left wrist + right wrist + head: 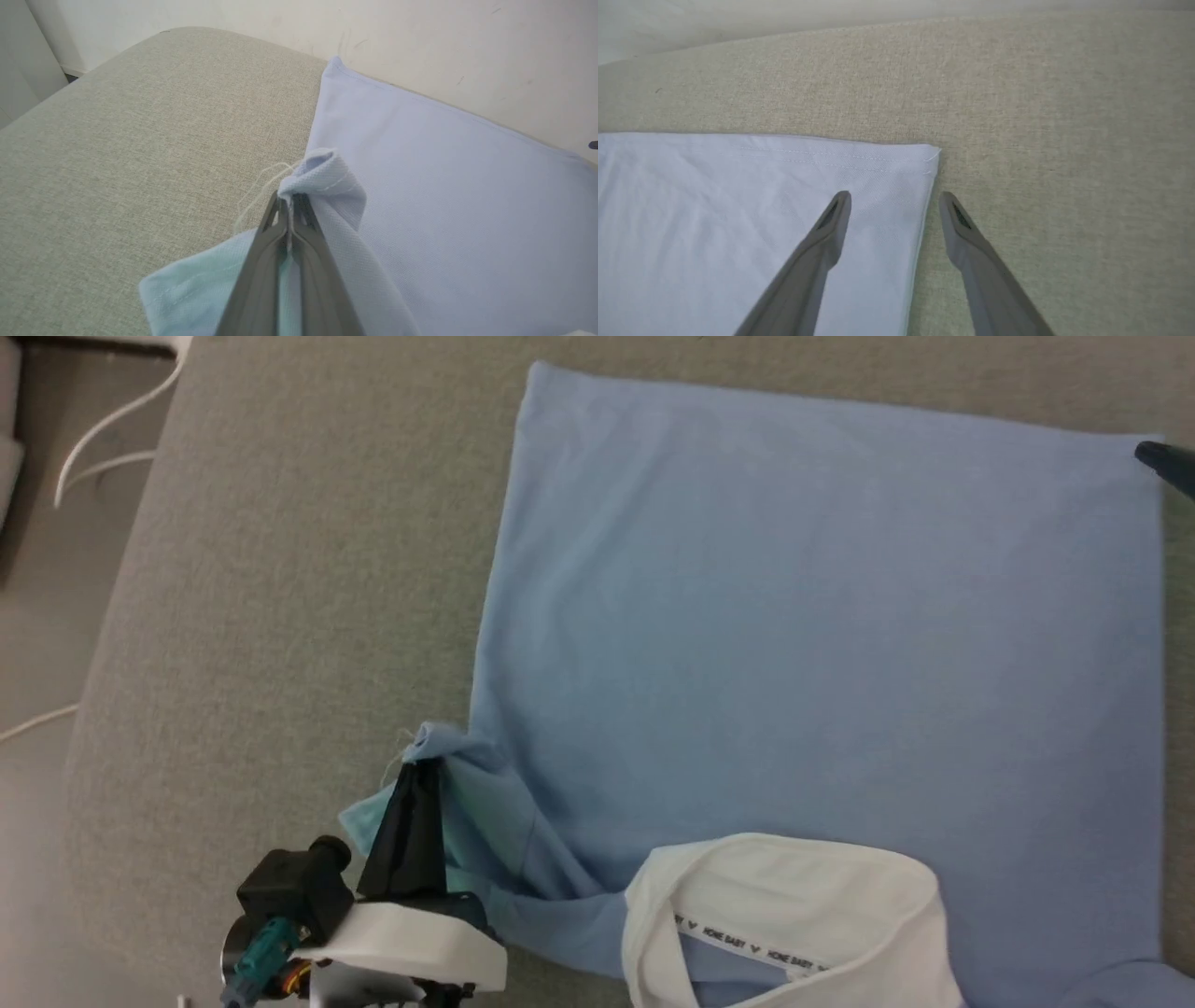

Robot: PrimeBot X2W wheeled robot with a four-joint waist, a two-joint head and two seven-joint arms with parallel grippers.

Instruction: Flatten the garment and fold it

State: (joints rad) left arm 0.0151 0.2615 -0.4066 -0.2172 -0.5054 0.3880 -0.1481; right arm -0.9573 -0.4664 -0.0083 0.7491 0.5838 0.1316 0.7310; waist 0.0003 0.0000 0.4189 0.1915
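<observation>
On the grey pad (pixel 280 569), the left claw (pixel 288 205) is pinching the blue shirt (pixel 794 616), and the right claw (pixel 894 205) is hanging open at its corner.

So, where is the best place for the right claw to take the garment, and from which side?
Probably the hem corner of the garment. It lies flat, its side edge between the fingers of the open right claw, so come low from the bare outer side, one finger under the edge.

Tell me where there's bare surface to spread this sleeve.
Grey surface is bare left of the garment, out to its own edge; a thin strip runs beyond the hem. Crowded around the left gripper, sleeve and collar.
</observation>
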